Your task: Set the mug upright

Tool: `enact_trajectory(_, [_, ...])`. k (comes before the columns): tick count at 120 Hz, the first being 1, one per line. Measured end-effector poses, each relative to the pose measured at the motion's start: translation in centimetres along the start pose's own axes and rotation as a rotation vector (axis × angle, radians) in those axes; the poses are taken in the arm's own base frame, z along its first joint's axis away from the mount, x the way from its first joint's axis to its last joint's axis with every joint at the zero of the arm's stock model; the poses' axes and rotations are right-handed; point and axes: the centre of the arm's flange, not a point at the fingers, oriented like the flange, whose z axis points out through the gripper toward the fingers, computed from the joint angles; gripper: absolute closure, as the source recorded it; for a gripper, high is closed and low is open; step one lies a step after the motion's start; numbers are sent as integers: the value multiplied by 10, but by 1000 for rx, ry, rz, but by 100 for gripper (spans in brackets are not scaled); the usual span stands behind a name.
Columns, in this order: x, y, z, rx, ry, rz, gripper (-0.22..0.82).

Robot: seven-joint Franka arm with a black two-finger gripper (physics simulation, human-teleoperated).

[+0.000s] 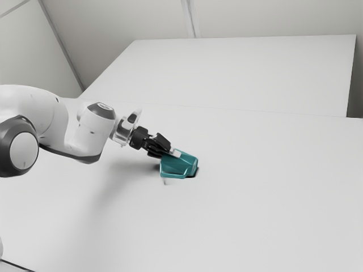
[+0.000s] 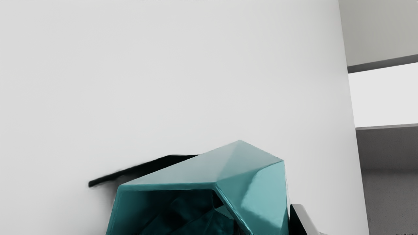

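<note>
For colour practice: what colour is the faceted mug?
The mug is teal, clearest in the wrist view.

One mug, one arm, one hand.

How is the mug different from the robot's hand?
The mug is blue-green, but the hand is mostly black. The mug is a hollow cup with a wide opening, while the hand is made for grabbing. And the mug is tipped over, while the hand slants down from the end of the white arm. Both are close together, over the white table.
</note>
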Motion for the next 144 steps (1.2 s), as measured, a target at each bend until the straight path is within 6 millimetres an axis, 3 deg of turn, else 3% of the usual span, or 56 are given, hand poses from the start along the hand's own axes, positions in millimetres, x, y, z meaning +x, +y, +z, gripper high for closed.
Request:
enact_trajectory(36, [5, 22, -3, -2, 5, 70, 75])
enact_trajectory(61, [16, 73, -23, 33, 9, 187, 77])
enact_trajectory(90, [23, 132, -65, 387, -180, 397, 78])
enact_trajectory(104, [22, 151, -73, 600, -298, 453, 78])
enact_trajectory(122, [23, 153, -71, 820, -379, 448, 78])
enact_trajectory(144, [18, 139, -61, 920, -342, 359, 78])
